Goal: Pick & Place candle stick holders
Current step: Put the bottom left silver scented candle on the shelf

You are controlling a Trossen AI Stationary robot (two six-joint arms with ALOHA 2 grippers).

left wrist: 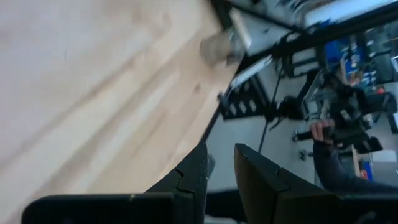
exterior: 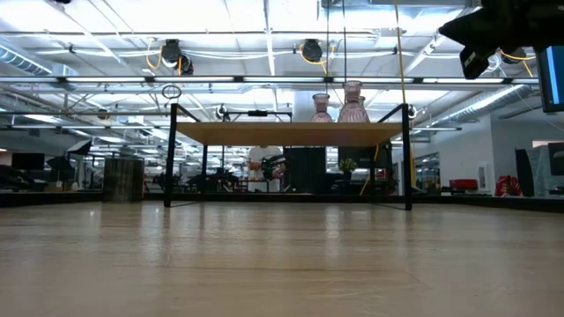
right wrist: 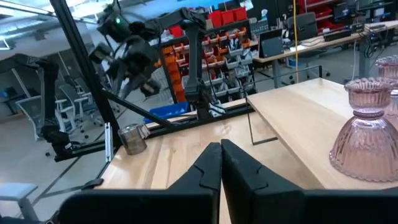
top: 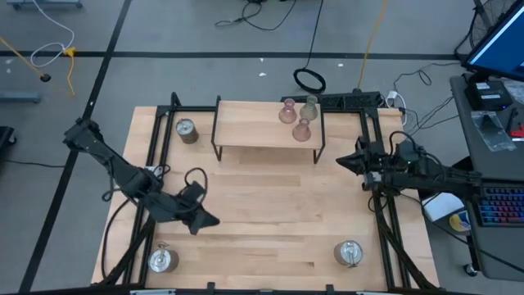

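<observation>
Three fragile glass holders (top: 298, 116) stood on the shelf (top: 246, 131), best gripped at their narrow necks, while the left gripper (top: 205, 220) hung slightly parted and empty and the right gripper (top: 342, 161) was closed on nothing.

Glass candle stick holders (top: 296, 116): three, upper centre, on shelf (top: 246, 124). Metal candle stick holders (top: 187, 129): three, upper left, lower left, lower right.

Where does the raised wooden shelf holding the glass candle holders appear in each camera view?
High view: raised wooden shelf, top centre.
Low view: shelf mid-picture, edge-on on black legs.
Left wrist view: not identifiable.
Right wrist view: shelf at right.
Shared landmark: the pink glass holders on it.
</observation>
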